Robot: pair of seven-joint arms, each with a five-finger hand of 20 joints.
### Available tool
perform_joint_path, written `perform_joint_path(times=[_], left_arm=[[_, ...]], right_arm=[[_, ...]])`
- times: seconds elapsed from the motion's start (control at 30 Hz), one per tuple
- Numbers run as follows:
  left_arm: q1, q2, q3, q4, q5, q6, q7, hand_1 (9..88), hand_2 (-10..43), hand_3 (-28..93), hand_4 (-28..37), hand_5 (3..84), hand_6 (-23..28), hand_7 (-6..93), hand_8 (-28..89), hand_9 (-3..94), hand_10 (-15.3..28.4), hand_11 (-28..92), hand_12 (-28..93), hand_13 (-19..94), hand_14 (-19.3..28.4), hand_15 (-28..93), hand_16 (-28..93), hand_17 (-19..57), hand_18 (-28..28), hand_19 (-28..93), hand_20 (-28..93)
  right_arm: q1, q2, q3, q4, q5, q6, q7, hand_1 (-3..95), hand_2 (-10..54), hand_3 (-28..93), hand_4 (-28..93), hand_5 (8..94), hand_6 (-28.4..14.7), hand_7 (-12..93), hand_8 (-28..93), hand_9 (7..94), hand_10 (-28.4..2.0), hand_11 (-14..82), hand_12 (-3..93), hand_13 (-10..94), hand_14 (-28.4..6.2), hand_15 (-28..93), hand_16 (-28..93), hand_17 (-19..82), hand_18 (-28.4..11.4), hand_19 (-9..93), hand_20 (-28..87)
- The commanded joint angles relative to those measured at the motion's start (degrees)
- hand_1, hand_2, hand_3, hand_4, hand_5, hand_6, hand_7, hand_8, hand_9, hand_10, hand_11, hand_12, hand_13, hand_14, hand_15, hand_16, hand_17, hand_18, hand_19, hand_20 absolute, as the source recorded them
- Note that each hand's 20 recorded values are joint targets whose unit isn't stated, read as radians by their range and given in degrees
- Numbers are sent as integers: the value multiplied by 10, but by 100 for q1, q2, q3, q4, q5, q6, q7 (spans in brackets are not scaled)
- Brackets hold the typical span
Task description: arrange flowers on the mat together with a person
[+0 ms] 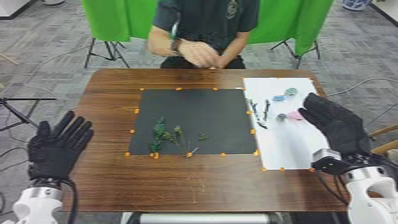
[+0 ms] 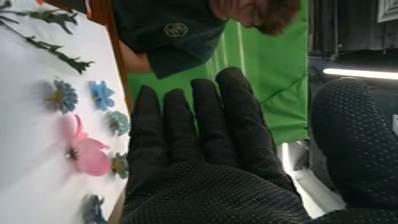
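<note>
In the head view my left hand [image 1: 59,145] lies over the table's left side, fingers straight. My right hand [image 1: 336,120] is at the white mat's right edge, beside a pink flower [image 1: 295,115]. Green leafy sprigs [image 1: 158,134] and thin stems [image 1: 180,137] lie on the lower part of the black mat [image 1: 195,112]. The white mat [image 1: 289,145] holds blue flowers [image 1: 290,92] and dark green sprigs [image 1: 262,112]. In the right wrist view my right hand [image 2: 204,170] has straight fingers and holds nothing; the pink flower [image 2: 90,154] and a blue flower [image 2: 101,95] are on the white mat.
A person sits across the brown table [image 1: 178,187], hands together near its far edge. Orange bits [image 1: 155,155] mark the mats' edges. Behind the person hangs a green cloth [image 1: 115,20] on stands.
</note>
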Motion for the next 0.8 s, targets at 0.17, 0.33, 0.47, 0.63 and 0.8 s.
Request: perform_joint_path(times=[0.17,0.33,0.47,0.63,0.8], left_arm=[[-147,53,51,51,-2,-103,46,254,107,694,-283,416,71,72,-94,378,131,128,52,274,131,219,-77,-38,113,284,66],[-169,51,64,48,-14,-116,80,254,107,695,-283,415,71,72,-94,379,130,128,52,275,131,218,-77,-38,114,283,66],[-167,55,56,42,-2,-134,85,254,107,694,-283,416,70,72,-94,380,130,129,53,275,131,218,-77,-39,114,284,66],[-128,38,28,29,-18,-124,95,254,107,695,-283,416,71,72,-94,380,132,130,53,275,131,218,-77,-39,114,284,66],[-145,39,20,33,-14,-119,88,255,107,694,-283,417,71,73,-94,380,131,129,52,275,131,219,-77,-39,114,284,66]], right_arm=[[119,309,-270,-53,62,283,-170,191,113,783,-235,477,-74,103,-115,409,-122,42,71,289,-93,95,11,209,-80,117,130],[172,358,-320,-44,99,307,-176,193,115,782,-236,480,-74,104,-115,410,-122,42,71,289,-94,96,10,209,-80,118,131],[152,405,-338,-56,126,334,-203,195,116,782,-236,482,-74,105,-115,410,-121,42,71,289,-94,97,10,209,-82,119,132],[116,397,-359,-61,169,304,-185,199,117,780,-236,484,-73,106,-116,410,-121,42,71,289,-94,97,9,209,-84,119,132],[126,408,-392,-58,192,316,-197,200,117,779,-236,486,-73,108,-115,411,-123,43,71,291,-94,99,9,208,-85,122,132]])
